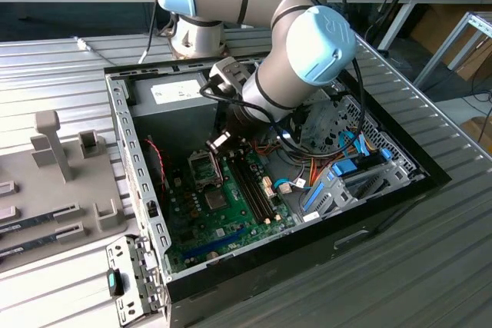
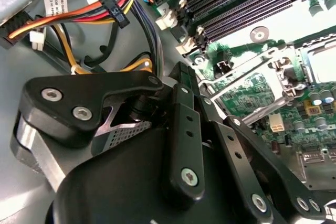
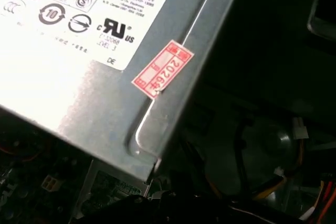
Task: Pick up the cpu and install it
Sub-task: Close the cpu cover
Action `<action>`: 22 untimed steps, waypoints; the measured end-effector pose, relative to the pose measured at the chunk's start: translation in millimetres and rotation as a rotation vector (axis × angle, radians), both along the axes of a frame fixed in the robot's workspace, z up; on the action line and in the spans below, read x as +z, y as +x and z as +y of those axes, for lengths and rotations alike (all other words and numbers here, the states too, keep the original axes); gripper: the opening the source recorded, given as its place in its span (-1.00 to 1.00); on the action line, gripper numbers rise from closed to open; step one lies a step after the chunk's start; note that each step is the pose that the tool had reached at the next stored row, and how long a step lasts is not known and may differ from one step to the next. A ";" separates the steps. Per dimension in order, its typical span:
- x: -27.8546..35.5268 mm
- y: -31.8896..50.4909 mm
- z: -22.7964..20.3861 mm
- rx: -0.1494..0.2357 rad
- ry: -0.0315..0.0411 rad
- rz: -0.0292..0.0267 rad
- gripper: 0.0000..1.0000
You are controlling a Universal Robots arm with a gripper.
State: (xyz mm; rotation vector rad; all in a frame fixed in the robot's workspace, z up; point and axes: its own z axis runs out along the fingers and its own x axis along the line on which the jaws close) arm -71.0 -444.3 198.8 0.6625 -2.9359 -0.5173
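One open computer case (image 1: 254, 266) sat on the tabletop (image 1: 61, 67), one green motherboard (image 1: 223, 213) inside, its one socket (image 1: 206, 168) apparently open and bare. One tool (image 1: 219, 141) hung just above it; grip state — closed; whether anything was held, can't tell. Where the cpu lay, can't tell; install looked undone.

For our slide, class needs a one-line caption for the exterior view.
Robot arm reaching into an open computer case, its hand low above the motherboard near the CPU socket.

arm (image 1: 300, 59) — elbow bent, wrist angled down | gripper (image 2: 210, 129) — fingers closed
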 end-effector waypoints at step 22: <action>3.0 -8.5 -18.7 0.069 0.0043 -0.0009 -0.79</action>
